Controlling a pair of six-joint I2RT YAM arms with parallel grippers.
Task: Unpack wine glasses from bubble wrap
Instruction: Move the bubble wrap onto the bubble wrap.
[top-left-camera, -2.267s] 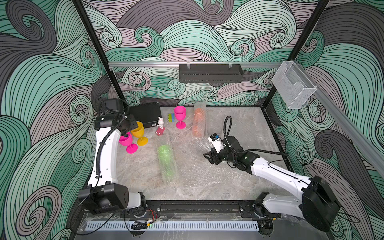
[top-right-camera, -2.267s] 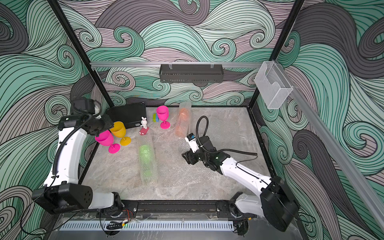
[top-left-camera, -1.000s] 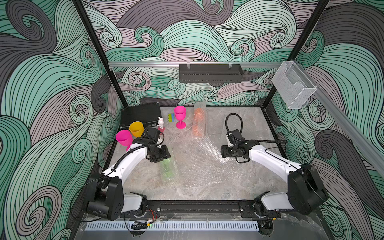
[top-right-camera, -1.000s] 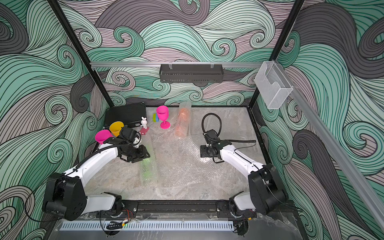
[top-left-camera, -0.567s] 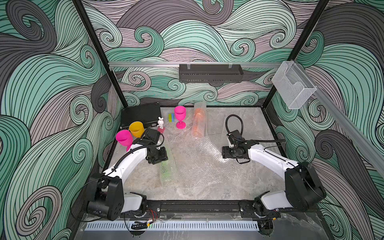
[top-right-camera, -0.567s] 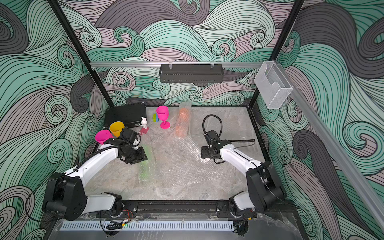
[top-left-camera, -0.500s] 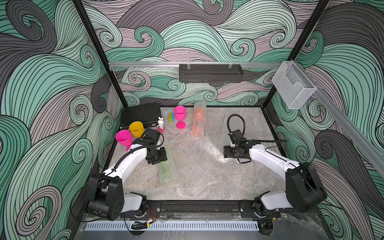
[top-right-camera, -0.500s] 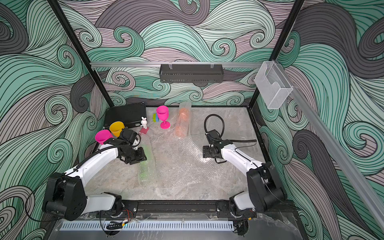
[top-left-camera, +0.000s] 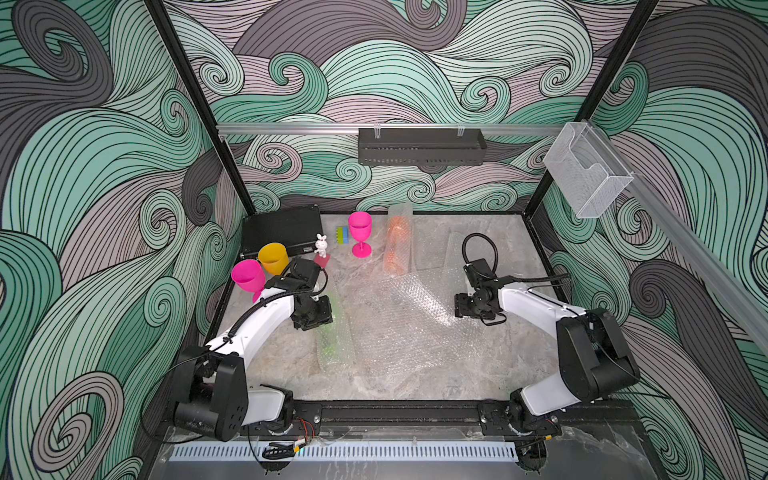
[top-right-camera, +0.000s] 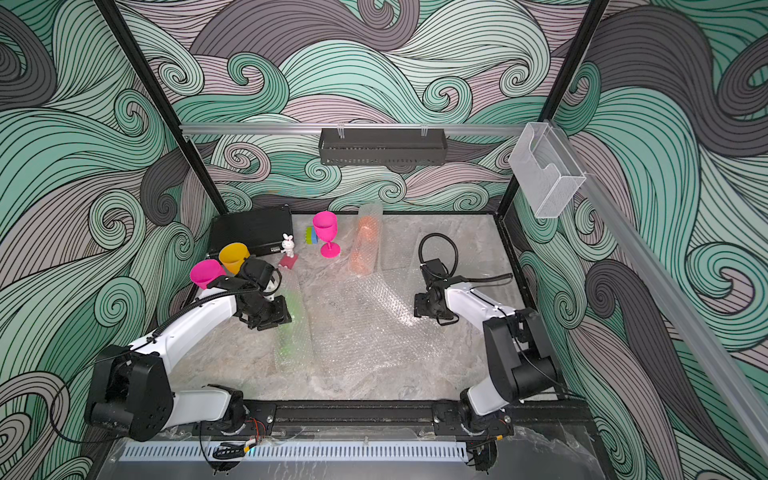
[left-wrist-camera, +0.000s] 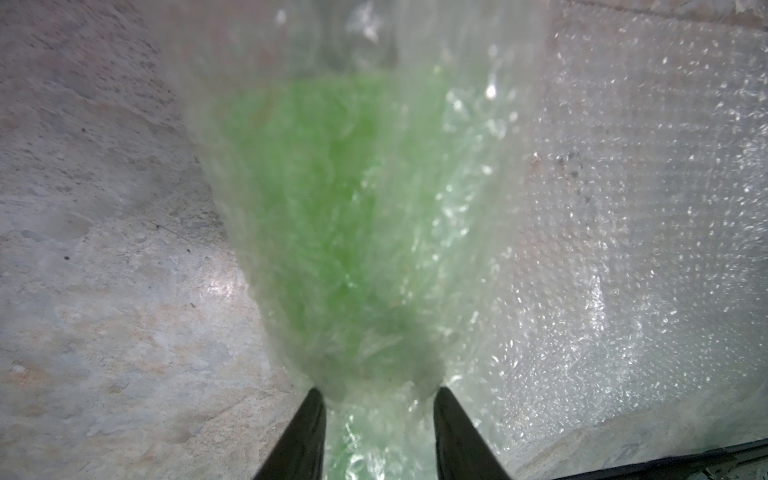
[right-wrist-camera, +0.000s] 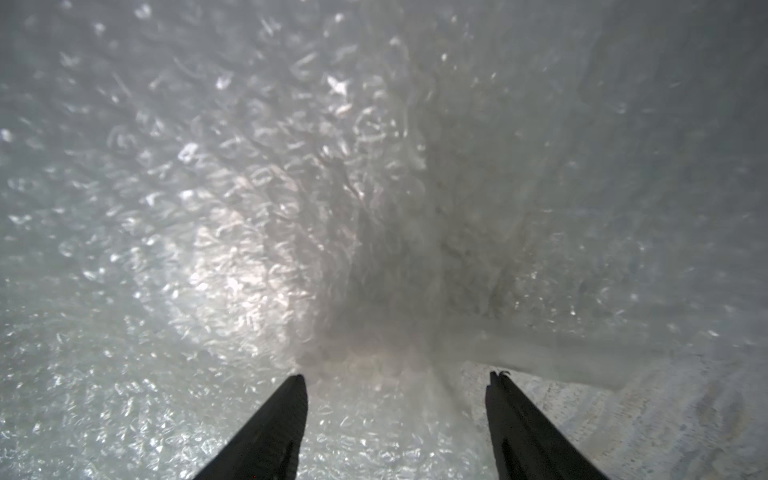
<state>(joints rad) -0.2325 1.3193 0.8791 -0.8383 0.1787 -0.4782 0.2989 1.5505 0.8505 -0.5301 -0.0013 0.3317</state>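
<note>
Bubble wrap tube (left-wrist-camera: 469, 216), dimpled and glossy, encases the lime goblet (left-wrist-camera: 316, 208).

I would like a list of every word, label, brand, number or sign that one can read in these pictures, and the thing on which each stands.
No text is readable in any view.
Faint mark on the table, near the front rail: too small to read.
Light patch on the black box: too small to read.
Rear pink goblet, yellow goblet, bubble wrap tube: no print seen.
</note>
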